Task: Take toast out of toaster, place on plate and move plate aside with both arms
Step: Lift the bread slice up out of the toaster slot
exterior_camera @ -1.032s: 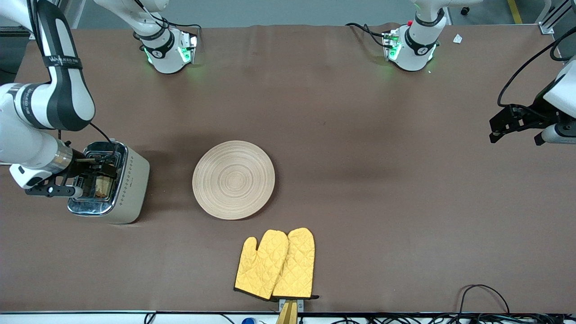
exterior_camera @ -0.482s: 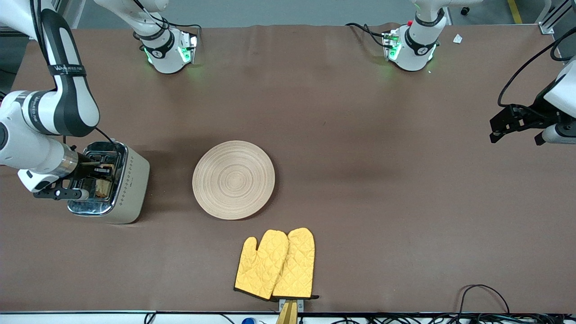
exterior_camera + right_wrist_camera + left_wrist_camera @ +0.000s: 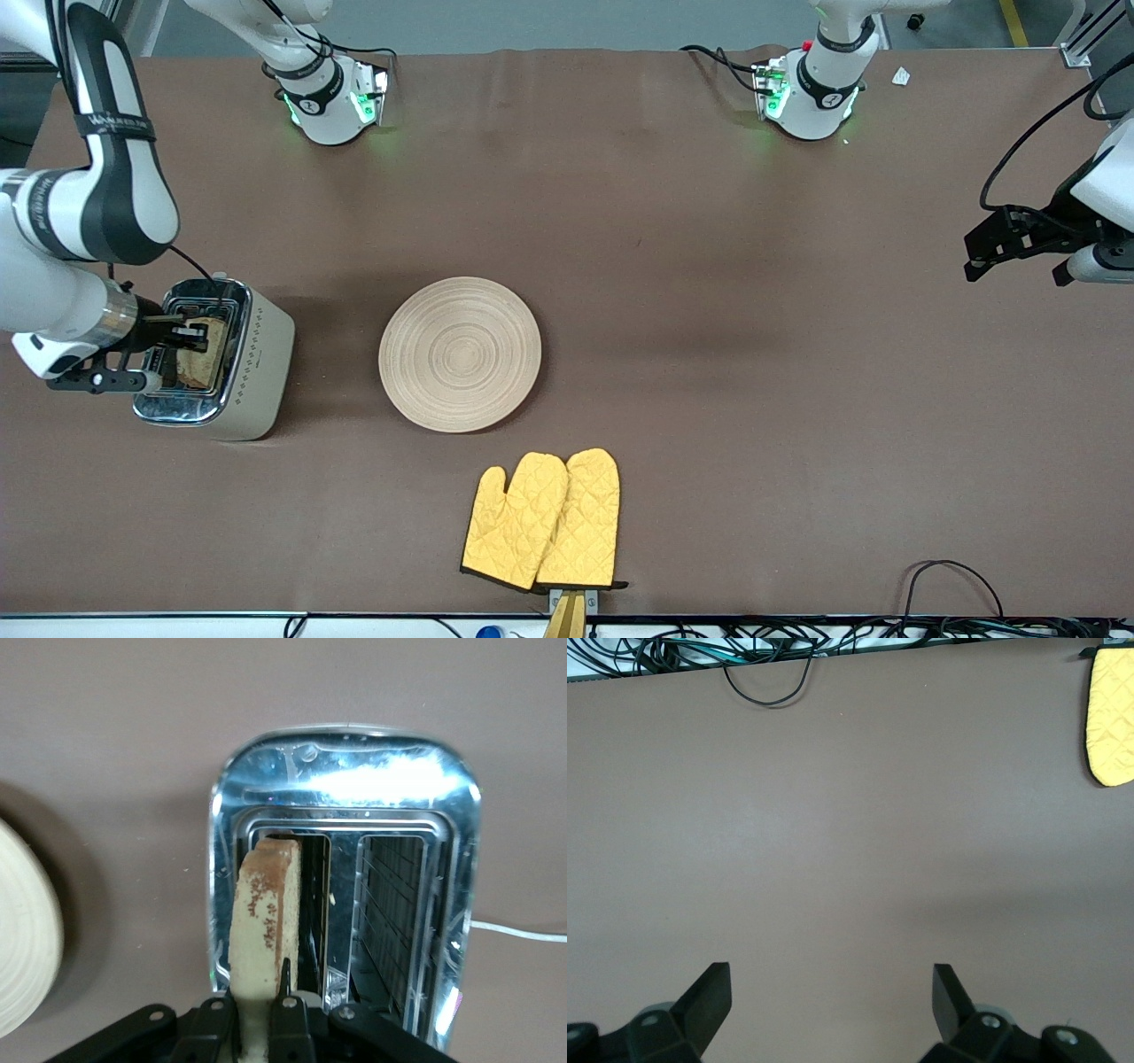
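Brown cloth is covering the table (image 3: 709, 266). From the front, the right gripper (image 3: 190, 337) is hanging over the toaster (image 3: 226, 363); its wrist view is showing it pinching the toast (image 3: 264, 930) above one slot. Beside the toaster, the plate (image 3: 460, 354) is sitting bare. Over the table's left-arm end, the left gripper (image 3: 831, 1001) is waiting, spread wide.

The toast (image 3: 263, 930) shows a pale cream edge flecked with rusty brown speckles. The toaster (image 3: 257, 354) has cream sides, a row of small dark diamonds and a mirror-chrome top. The plate (image 3: 460, 354) is light beige with concentric rings. At its five o'clock, the oven mitts (image 3: 542, 521) are yellow, diamond-quilted, black-trimmed. The table (image 3: 753, 372) is plain brown.
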Available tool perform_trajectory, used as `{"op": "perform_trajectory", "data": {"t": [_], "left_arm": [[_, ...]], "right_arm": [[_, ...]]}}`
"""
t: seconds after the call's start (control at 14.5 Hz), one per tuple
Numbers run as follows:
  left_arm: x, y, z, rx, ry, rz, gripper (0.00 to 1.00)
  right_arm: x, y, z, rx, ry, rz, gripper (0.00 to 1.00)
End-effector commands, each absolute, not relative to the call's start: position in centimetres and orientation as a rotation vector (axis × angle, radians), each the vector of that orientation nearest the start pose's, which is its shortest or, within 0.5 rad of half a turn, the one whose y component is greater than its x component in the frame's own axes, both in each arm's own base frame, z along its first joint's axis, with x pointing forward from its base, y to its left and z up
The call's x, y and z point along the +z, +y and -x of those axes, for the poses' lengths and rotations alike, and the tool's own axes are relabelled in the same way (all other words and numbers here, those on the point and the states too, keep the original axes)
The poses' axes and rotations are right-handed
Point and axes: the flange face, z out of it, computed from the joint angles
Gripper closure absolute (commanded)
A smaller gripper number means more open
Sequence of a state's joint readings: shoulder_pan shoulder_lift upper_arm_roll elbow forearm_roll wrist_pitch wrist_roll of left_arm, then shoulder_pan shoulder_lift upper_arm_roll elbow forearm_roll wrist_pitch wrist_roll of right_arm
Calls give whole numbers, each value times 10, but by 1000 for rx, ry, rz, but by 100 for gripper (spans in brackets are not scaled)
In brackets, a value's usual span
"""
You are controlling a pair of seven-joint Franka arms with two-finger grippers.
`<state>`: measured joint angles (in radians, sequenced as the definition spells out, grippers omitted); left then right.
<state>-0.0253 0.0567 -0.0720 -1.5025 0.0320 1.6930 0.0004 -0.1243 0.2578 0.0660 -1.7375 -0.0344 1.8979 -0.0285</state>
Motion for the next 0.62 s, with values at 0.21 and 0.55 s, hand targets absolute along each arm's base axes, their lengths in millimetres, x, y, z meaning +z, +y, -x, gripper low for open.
{"op": "perform_trajectory", "data": {"t": [0.21,0.55], "left_arm": [[639,-51,-581,-204,134,3091,0],[638,-49,-581,-201,136,3091,0]], "right_arm": [[561,-12,-610,223,-63,3218,100],[585,47,-596,242,-56,3203,100]]}}
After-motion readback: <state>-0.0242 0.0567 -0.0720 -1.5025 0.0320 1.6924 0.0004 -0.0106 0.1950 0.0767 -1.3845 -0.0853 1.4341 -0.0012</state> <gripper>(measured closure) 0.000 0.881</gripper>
